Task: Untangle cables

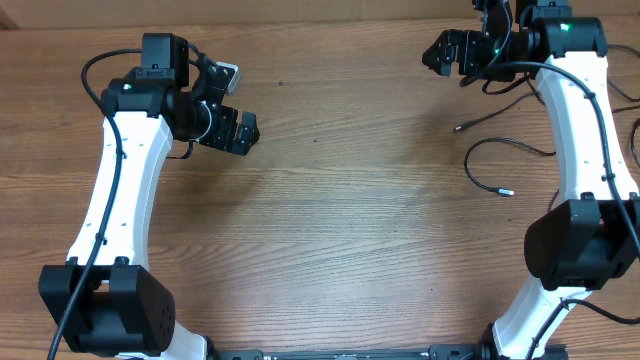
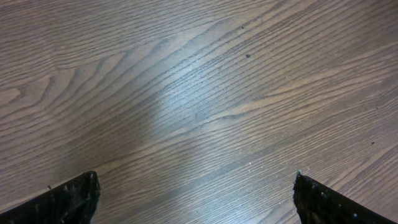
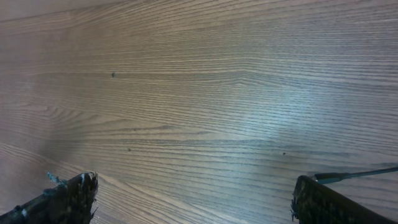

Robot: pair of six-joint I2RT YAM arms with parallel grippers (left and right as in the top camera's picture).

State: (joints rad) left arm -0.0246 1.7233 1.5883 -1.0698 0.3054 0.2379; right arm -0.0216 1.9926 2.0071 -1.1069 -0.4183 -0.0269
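The cables lie on the right side of the wooden table. One thin black cord point(image 1: 492, 119) ends in a small plug pointing left. A second one point(image 1: 487, 172) curves round to a plug nearer the front. Both pass under the right arm. My right gripper point(image 1: 439, 56) hovers at the back, left of these cords, open and holding nothing. In the right wrist view the gripper point(image 3: 196, 180) stands wide over bare wood, and one plug tip point(image 3: 354, 175) shows just beyond its right finger. My left gripper point(image 1: 244, 134) is far from the cables on the left, and in its wrist view it point(image 2: 196, 177) is open over bare wood.
More black cord point(image 1: 634, 130) shows at the table's far right edge, partly hidden by the right arm point(image 1: 580, 120). The left arm point(image 1: 120, 190) stretches along the left side. The wooden tabletop point(image 1: 340, 220) lies between the two arms.
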